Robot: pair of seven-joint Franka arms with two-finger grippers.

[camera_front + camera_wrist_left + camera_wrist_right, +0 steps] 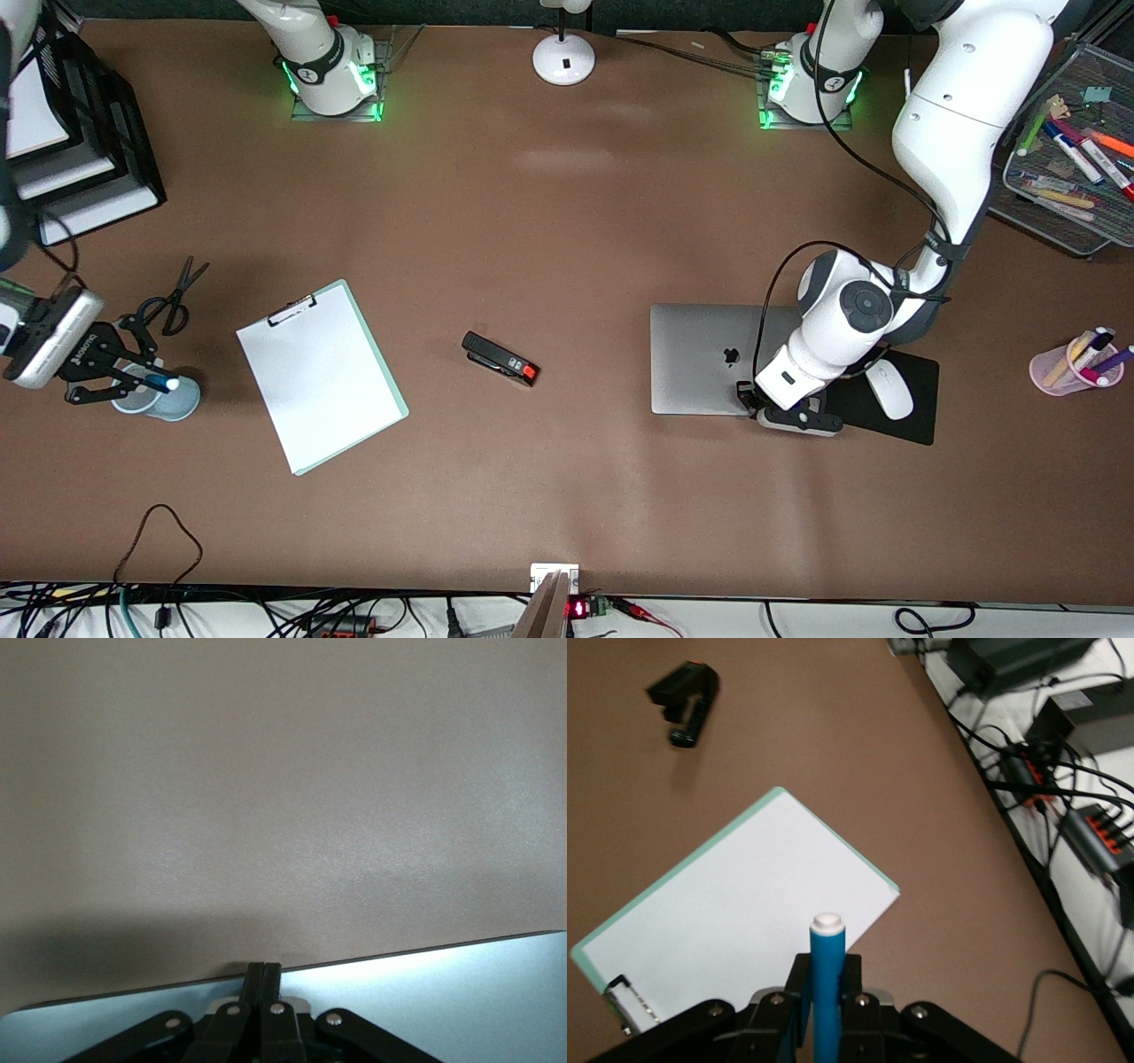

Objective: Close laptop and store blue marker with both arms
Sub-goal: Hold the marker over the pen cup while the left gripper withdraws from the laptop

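Observation:
The silver-grey laptop lies closed and flat toward the left arm's end of the table, its apple logo facing up. My left gripper is shut and empty, its tips down at the lid's edge nearest the front camera. At the right arm's end, my right gripper is shut on the blue marker. It holds the marker over a pale blue cup. In the right wrist view the marker sticks out past the right gripper, whitish end forward.
A clipboard with white paper and a black stapler lie mid-table. Black scissors lie beside the cup. A white mouse sits on a black pad beside the laptop. A pink pen cup and a mesh tray stand at the left arm's end.

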